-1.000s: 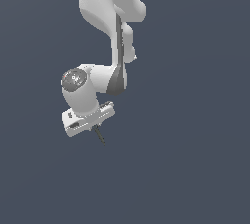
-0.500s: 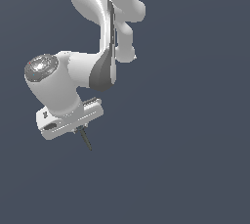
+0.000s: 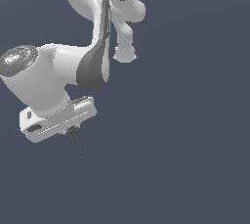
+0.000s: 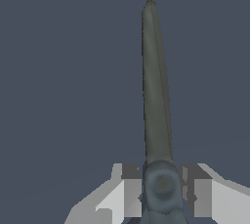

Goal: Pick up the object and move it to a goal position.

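Arm swung leftward; pincer [image 3: 72,131] clamps scissors [image 3: 77,142], blades downward

The arm [image 3: 93,56] comes down from the top of the exterior view and bends toward the exterior view's left, so that the end effector [image 3: 73,131] sits low on that side. The scissors [image 3: 76,141] are clamped between its two fingers [image 4: 128,189], one finger touching each side of the pivot. The blades hang below the end effector, tilted slightly toward the exterior view's right, and point straight out away from the fingers in the wrist view
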You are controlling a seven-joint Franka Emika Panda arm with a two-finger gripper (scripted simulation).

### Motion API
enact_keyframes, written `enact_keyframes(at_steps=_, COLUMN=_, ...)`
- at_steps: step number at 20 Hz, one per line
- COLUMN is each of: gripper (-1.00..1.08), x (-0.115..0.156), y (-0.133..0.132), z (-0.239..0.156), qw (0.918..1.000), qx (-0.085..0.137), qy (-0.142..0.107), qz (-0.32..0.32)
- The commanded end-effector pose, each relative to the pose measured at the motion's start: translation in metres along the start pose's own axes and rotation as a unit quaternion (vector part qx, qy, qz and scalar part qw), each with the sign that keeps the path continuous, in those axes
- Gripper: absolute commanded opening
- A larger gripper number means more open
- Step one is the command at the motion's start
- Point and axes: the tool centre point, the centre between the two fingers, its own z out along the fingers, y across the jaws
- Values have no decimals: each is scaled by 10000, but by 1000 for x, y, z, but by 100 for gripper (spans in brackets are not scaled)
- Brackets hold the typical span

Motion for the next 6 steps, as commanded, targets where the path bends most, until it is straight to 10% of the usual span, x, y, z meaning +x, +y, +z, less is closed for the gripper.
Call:
enact_keyframes(at_steps=1, gripper=-100, x=1, y=3, z=-4, qw=10000, qx=-1, qy=0, qz=-1)
enact_keyframes(at_steps=6, gripper=-100, x=2, y=5, z=-6, qw=10000, qx=-1, qy=0, qz=-1)
